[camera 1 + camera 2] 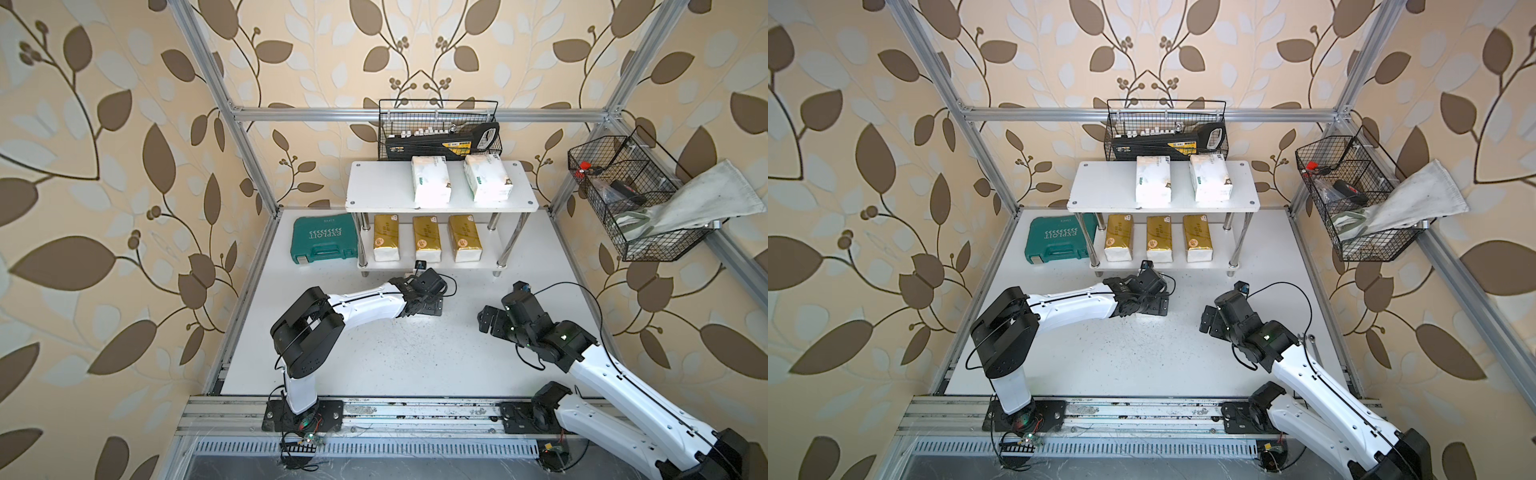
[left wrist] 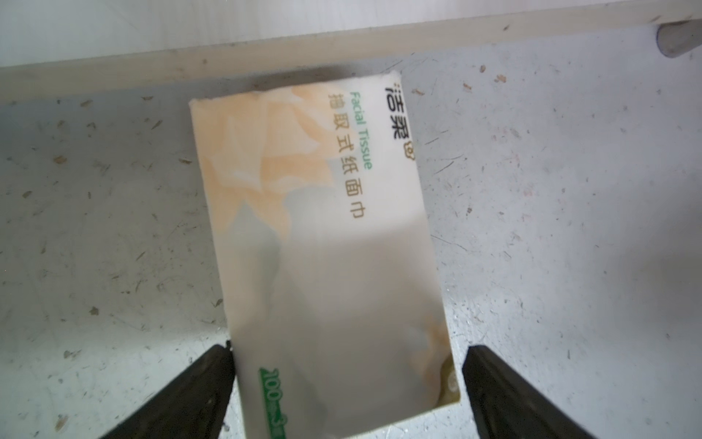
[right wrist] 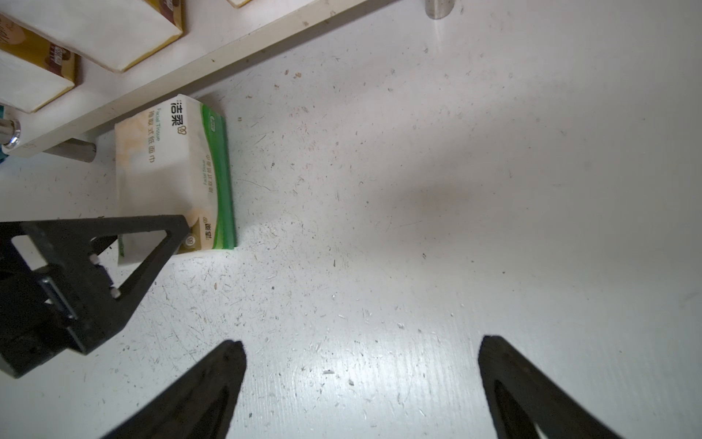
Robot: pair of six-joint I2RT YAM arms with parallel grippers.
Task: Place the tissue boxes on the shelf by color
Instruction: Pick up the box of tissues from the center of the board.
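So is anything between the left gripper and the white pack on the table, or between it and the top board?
Nothing visible. The open left gripper straddles the white tissue pack, and the shelf's top board is bare at its left end.

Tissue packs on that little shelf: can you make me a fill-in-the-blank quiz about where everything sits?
The shelf's lower board carries ___ gold packs.
Its upper board carries ___ white packs.
The third white pack lies on the ___, between the left gripper's open jaws.
The right gripper is open and holds ___.
Missing words: three; two; table; nothing.
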